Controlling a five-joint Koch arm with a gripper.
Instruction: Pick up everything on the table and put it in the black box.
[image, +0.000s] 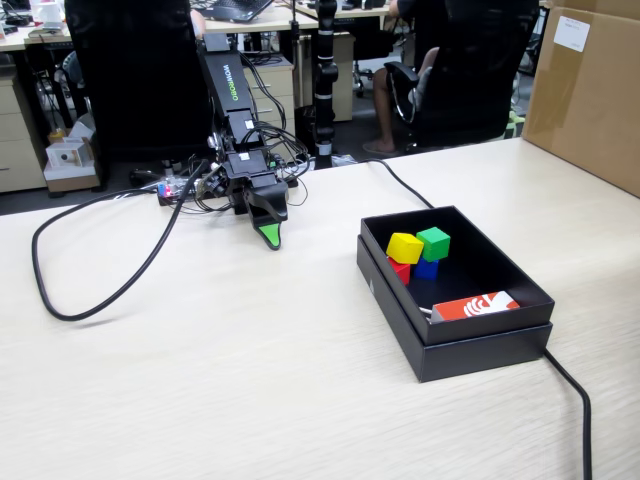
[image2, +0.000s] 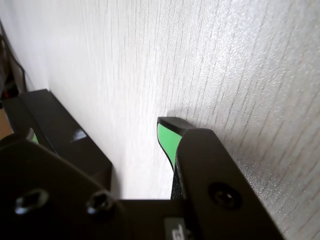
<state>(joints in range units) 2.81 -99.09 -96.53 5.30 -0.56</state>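
Now, four cubes sit inside the matte black box (image: 500, 300), none left on the wood-grain table (image: 250, 380).
Yellow cube (image: 404, 246) and green cube (image: 434, 242) lie on top, over the red cube (image: 401, 270) and blue cube (image: 427, 268), at the box's eleven o'clock corner; a glossy orange-red card (image: 477, 305) leans at five o'clock. The green-tipped gripper (image: 268, 234) hangs just above the table (both tips show, spread wide apart).

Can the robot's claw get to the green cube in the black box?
Probably yes: the green cube sits on top of the pile in the open black box, nothing covering it, and the gripper hangs nearby.
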